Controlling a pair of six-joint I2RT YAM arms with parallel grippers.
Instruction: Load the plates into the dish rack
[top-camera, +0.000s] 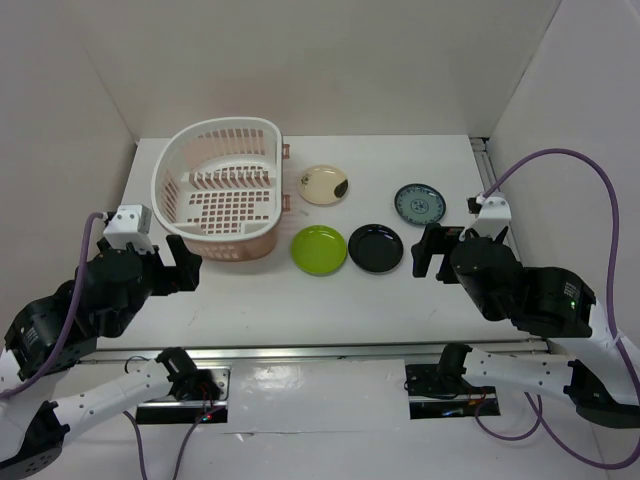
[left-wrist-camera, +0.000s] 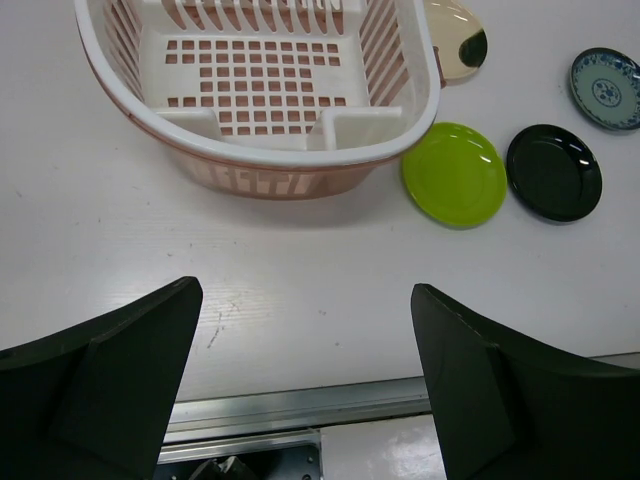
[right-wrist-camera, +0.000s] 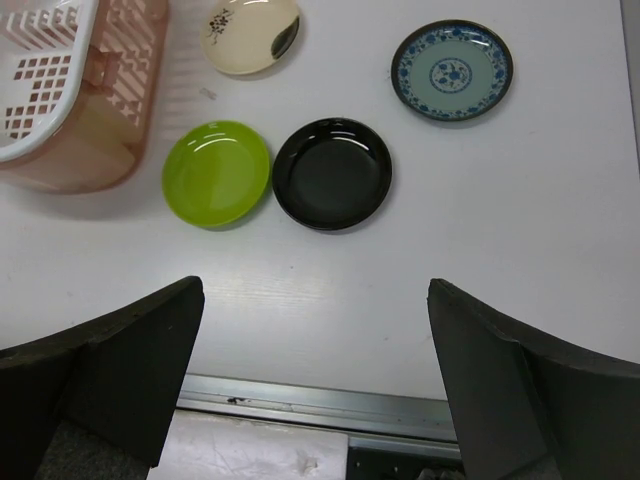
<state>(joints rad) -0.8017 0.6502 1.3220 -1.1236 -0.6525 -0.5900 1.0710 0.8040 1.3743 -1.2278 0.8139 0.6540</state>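
The pink-and-white dish rack (top-camera: 170, 178) stands at the back left and holds no plates; it also shows in the left wrist view (left-wrist-camera: 425, 70) and the right wrist view (right-wrist-camera: 120, 100). Four plates lie flat on the table right of it: lime green (top-camera: 319, 249) (left-wrist-camera: 454, 173) (right-wrist-camera: 216, 172), glossy black (top-camera: 376, 247) (left-wrist-camera: 553, 171) (right-wrist-camera: 332, 172), cream with a dark spot (top-camera: 325, 185) (left-wrist-camera: 455, 38) (right-wrist-camera: 250, 33), and dark teal patterned (top-camera: 419, 204) (left-wrist-camera: 606, 88) (right-wrist-camera: 451, 70). My left gripper (top-camera: 181, 262) (left-wrist-camera: 305, 330) is open and empty, in front of the rack. My right gripper (top-camera: 428, 252) (right-wrist-camera: 315, 330) is open and empty, right of the black plate.
White walls close in the table on the left, back and right. A metal rail (top-camera: 330, 352) runs along the near edge, in front of the arm bases.
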